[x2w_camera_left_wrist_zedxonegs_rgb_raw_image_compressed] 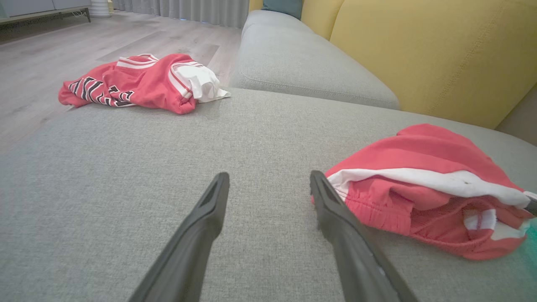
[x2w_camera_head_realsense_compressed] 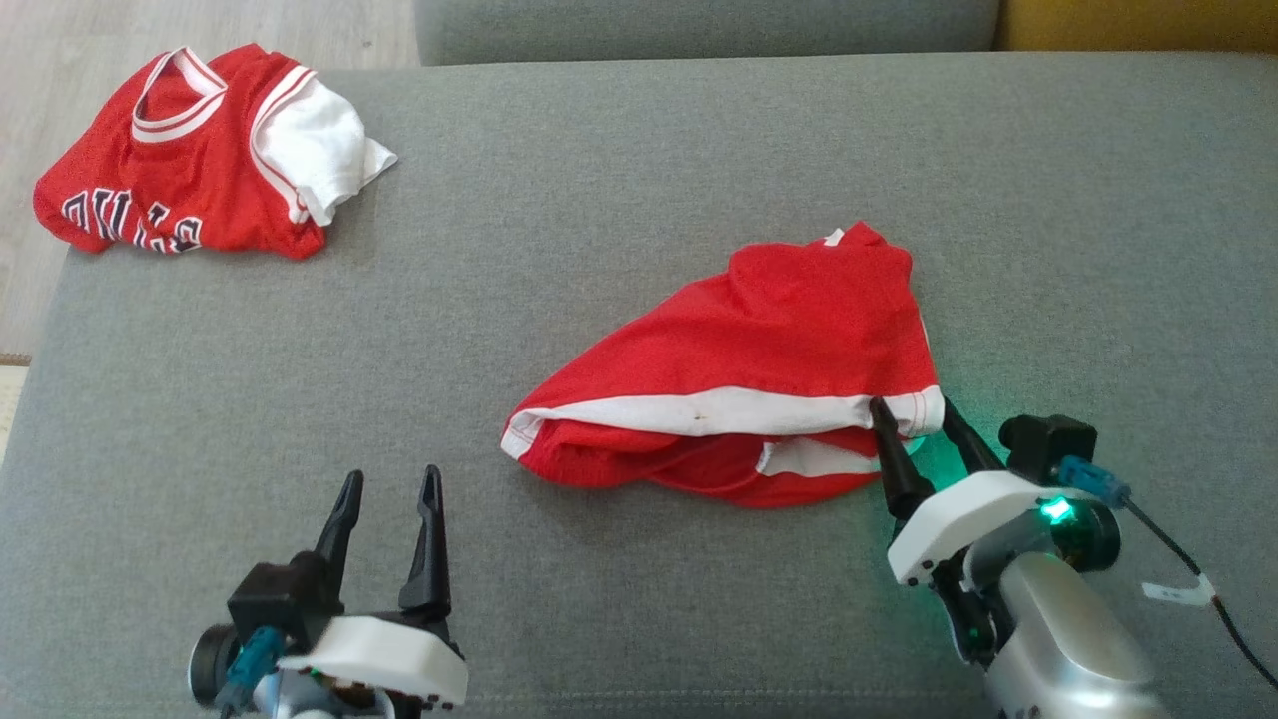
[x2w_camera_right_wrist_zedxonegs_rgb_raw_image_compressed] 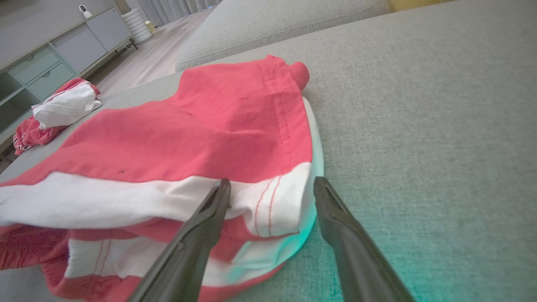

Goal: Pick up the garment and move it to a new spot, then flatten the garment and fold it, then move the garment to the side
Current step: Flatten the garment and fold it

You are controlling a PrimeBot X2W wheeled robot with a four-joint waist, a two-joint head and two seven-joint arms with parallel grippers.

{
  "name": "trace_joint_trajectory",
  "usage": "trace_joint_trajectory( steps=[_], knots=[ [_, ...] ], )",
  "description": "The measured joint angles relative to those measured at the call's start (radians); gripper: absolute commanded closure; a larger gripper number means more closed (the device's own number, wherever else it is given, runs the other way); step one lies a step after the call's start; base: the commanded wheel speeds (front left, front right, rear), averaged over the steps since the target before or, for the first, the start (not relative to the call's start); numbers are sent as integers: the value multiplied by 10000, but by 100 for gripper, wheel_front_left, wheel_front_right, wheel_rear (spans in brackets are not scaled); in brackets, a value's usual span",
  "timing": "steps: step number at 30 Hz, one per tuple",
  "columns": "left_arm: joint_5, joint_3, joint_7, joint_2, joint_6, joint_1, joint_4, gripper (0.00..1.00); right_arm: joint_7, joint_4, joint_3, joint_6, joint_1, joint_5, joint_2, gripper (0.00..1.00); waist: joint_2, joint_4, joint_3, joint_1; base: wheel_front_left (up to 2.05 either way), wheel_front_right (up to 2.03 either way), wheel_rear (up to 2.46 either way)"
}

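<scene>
While the crumpled red shorts point(x2w_camera_head_realsense_compressed: 759, 350) lie mid-cushion on the grey sofa seat point(x2w_camera_head_realsense_compressed: 599, 180), long axis running left to right, the right gripper point(x2w_camera_head_realsense_compressed: 912, 404) is nearer, fingers spread astride the white hem point(x2w_camera_right_wrist_zedxonegs_rgb_raw_image_compressed: 268, 201) at their right end. The left gripper point(x2w_camera_head_realsense_compressed: 392, 474), also spread, sits short of the left end.

Left gripper point(x2w_camera_head_realsense_compressed: 391, 474): low at the left, both dark fingers spread wide, pointing forward.
Right gripper point(x2w_camera_head_realsense_compressed: 912, 404): fingers parted wide, angled forward and leftward.
Right wrist point(x2w_camera_head_realsense_compressed: 1056, 511): white housing, green light glowing.
Right forearm point(x2w_camera_head_realsense_compressed: 1068, 639): silver, rising from the lower right corner.
</scene>
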Motion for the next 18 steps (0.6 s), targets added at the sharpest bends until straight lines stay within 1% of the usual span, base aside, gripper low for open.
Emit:
trace_joint_trajectory(
  steps=[2,3,4,7,8,9,13,15,17,18],
  knots=[
    [0,6,2,2,0,-2,0,0,-2,56,115,0,0,73,0,0,0,-21,13,0,0,0,0],
    [0,6,2,2,0,-2,0,0,-2,86,176,0,0,82,0,2,0,-35,18,0,0,0,0],
    [0,8,2,2,0,-4,0,0,-2,117,236,0,0,96,0,15,0,-49,22,0,0,0,0],
    [0,10,2,0,0,-6,0,0,-111,155,324,0,-9,151,0,41,0,-83,30,0,0,0,0],
    [0,10,2,0,0,-6,0,0,-134,155,336,0,-20,150,-4,46,0,-94,28,0,0,0,0],
    [0,10,2,0,0,-6,0,0,-192,153,349,0,-39,150,-10,51,0,-109,26,0,0,0,0],
    [0,15,2,0,0,-7,-2,0,-307,111,382,0,-207,52,-42,55,0,-172,20,0,0,0,0],
    [0,13,2,0,0,-7,0,0,-351,0,383,0,-261,2,-65,61,0,-213,6,0,0,0,0],
    [0,10,2,0,0,-7,0,0,-410,-73,391,0,-261,-73,-86,71,0,-258,-16,0,0,0,0],
    [0,6,2,0,0,-7,2,0,-431,-115,395,0,-260,-96,-92,83,0,-281,-29,0,0,0,0]
  ],
)
